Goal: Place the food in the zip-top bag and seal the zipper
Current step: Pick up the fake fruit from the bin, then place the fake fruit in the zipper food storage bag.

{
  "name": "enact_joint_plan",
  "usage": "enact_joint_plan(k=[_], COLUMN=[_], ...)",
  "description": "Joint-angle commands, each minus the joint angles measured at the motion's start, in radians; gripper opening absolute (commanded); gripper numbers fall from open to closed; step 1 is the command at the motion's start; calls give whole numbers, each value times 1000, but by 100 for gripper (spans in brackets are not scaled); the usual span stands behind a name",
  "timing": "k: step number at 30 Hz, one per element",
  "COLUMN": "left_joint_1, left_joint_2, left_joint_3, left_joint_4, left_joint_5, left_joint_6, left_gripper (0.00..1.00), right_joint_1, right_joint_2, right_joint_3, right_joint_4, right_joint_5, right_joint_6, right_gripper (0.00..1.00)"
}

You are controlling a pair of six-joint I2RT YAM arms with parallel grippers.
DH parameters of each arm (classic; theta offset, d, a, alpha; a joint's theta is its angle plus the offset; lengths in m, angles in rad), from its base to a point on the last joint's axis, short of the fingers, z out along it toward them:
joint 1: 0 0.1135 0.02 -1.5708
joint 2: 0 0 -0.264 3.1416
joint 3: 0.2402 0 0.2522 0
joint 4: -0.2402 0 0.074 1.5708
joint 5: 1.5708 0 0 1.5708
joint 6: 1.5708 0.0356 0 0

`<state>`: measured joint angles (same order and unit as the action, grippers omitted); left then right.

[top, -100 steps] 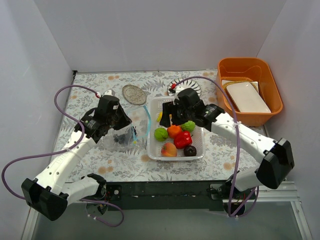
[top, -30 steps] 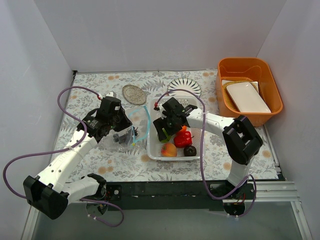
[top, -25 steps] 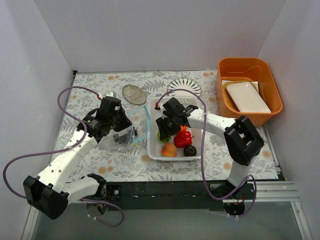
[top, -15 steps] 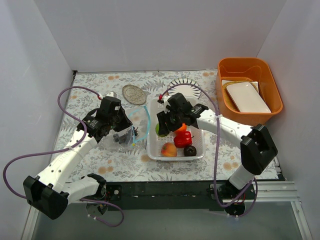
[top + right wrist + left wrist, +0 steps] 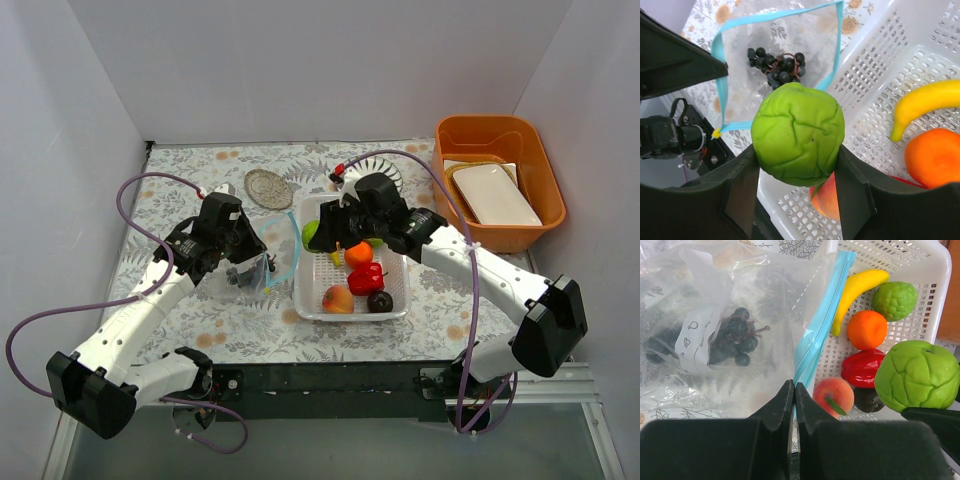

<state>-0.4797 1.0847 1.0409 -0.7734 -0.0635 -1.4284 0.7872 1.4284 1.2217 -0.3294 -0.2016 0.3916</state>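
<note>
The clear zip-top bag point(image 5: 715, 295) lies left of the white basket point(image 5: 300, 300), with dark grapes point(image 5: 735, 337) inside. My left gripper point(image 5: 794, 390) is shut on its blue-green zipper strip point(image 5: 820, 325), and the mouth is open in the right wrist view point(image 5: 775, 17). My right gripper point(image 5: 797, 150) is shut on a green ball point(image 5: 797, 134) and holds it above the basket's left rim point(image 5: 313, 232), beside the bag's mouth. The banana point(image 5: 857, 290), second green ball point(image 5: 894, 300), orange point(image 5: 358, 253), red pepper point(image 5: 366, 279), peach point(image 5: 338, 298) and dark brown ball point(image 5: 380, 301) lie in the basket.
An orange bin point(image 5: 490, 125) with a white tray inside stands at the back right. A ribbed glass dish point(image 5: 385, 165) sits behind the basket, partly under my right arm. A small round saucer point(image 5: 268, 187) lies behind the bag. White walls close in three sides.
My right gripper took a green ball out of the basket and carried it up and left to the basket's left rim. My left gripper kept holding the bag in place.
</note>
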Motion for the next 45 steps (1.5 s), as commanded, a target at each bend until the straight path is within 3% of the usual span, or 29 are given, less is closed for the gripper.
enact_joint_plan(k=[1, 17, 20, 23, 24, 25, 26, 31, 40, 45], left_joint_1=[4, 4, 4, 4, 4, 4, 4, 6, 6, 6], left_joint_2=[-3, -29, -45, -52, -55, -60, -68, -71, -71, -63], left_joint_3=[25, 59, 71, 79, 80, 79, 77, 84, 65, 50], left_joint_4=[17, -3, -12, -26, -33, -38, -40, -69, -60, -38], left_joint_5=[25, 33, 24, 4, -18, -30, -41, -99, -96, -78], left_joint_6=[16, 3, 0, -6, -15, -15, -15, -23, -21, -21], left_gripper=[0, 0, 0, 0, 0, 0, 0, 0, 0, 0], right_joint_1=[15, 84, 86, 86, 87, 87, 87, 87, 75, 64], right_joint_2=[-11, 303, 354, 386, 386, 388, 382, 333, 51, 18], right_joint_3=[38, 237, 289, 321, 320, 317, 317, 300, 99, 6], right_joint_4=[119, 159, 155, 171, 205, 217, 217, 135, -60, -249], right_joint_5=[-54, -107, -125, -156, -185, -202, -206, -107, 270, 209], right_joint_6=[67, 107, 93, 82, 76, 66, 61, 23, -13, -51], right_gripper=[32, 38, 44, 59, 70, 73, 80, 90, 98, 97])
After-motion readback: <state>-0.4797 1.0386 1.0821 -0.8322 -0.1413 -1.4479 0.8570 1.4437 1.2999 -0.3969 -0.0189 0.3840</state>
